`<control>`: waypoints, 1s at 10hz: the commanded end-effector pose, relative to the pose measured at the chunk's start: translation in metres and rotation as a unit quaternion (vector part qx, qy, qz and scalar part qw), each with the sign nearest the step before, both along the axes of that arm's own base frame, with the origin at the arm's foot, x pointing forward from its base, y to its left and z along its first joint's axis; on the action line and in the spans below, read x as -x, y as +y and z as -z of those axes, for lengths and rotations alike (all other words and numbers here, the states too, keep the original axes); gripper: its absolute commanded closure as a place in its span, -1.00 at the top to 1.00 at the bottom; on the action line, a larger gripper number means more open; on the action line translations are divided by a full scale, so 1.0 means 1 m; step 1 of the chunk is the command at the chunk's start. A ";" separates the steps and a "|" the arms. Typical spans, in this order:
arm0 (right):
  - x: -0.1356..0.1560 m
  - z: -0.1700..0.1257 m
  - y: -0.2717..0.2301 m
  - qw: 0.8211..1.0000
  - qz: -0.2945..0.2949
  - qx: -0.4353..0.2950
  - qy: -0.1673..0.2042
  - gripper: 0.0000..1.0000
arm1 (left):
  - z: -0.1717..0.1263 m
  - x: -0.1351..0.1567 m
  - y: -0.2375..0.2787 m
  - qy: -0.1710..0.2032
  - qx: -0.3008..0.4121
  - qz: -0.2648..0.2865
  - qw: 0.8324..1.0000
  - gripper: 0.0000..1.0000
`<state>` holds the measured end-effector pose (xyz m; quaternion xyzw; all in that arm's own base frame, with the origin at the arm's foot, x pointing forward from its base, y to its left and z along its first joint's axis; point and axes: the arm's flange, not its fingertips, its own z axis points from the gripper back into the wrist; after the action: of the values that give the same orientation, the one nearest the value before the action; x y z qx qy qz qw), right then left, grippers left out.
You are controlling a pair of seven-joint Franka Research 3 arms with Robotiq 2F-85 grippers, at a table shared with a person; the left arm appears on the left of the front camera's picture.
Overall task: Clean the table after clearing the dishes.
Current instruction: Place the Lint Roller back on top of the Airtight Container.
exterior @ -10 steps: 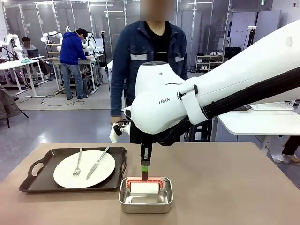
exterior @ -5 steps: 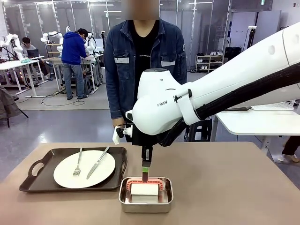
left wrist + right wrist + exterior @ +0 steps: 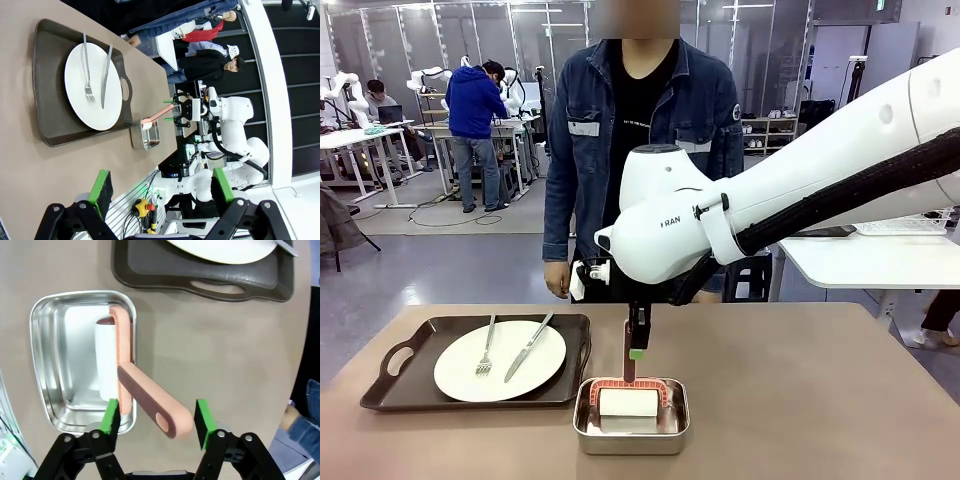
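A white plate (image 3: 535, 365) with a fork and a knife lies on a dark tray (image 3: 380, 388) at the left of the tan table (image 3: 800, 400). To the tray's right stands a small steel pan (image 3: 582, 420) holding a white lint roller (image 3: 628, 403). Its pink handle (image 3: 150, 400) slants up out of the pan. My right gripper (image 3: 155, 420) hangs over the pan, open, with the handle's end between its green pads (image 3: 110, 415) and a gap on each side. My left gripper (image 3: 160, 187) is open and empty, off the table's side, looking across at the plate (image 3: 75, 75).
A person (image 3: 640, 150) in a denim jacket stands at the table's far edge, arms hanging down. A white side table (image 3: 870, 255) stands at the back right. The right half of the tan top is bare.
My right gripper has opened wider and shifted a little, staying at about the same height. The person has stepped to the right, closer to the table's far edge.
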<state>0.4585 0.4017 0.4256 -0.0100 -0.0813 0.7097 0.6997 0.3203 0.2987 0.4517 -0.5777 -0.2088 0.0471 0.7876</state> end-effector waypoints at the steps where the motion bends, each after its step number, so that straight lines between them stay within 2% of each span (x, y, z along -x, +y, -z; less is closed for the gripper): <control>1: -0.005 -0.013 0.002 0.999 0.003 -0.008 -0.031 1.00 | -0.002 0.003 0.000 -0.003 0.001 -0.002 1.000 1.00; 6: -0.011 -0.023 -0.003 0.999 0.010 -0.016 -0.041 1.00 | -0.002 0.003 0.000 -0.003 0.001 -0.002 1.000 1.00; 7: -0.012 -0.026 -0.013 0.996 0.025 0.020 -0.088 1.00 | -0.002 0.003 0.000 -0.003 0.001 -0.002 1.000 1.00; 8: -0.014 -0.024 0.000 0.999 0.005 -0.018 -0.029 1.00 | -0.002 0.003 0.000 -0.003 0.001 -0.002 1.000 1.00; 10: -0.014 -0.024 0.000 0.999 0.005 -0.018 -0.029 1.00 | -0.002 0.003 0.000 -0.003 0.001 -0.002 1.000 1.00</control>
<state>0.4750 0.3997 0.4490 -0.0318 -0.1150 0.7034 0.7007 0.3203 0.2987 0.4517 -0.5777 -0.2088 0.0471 0.7876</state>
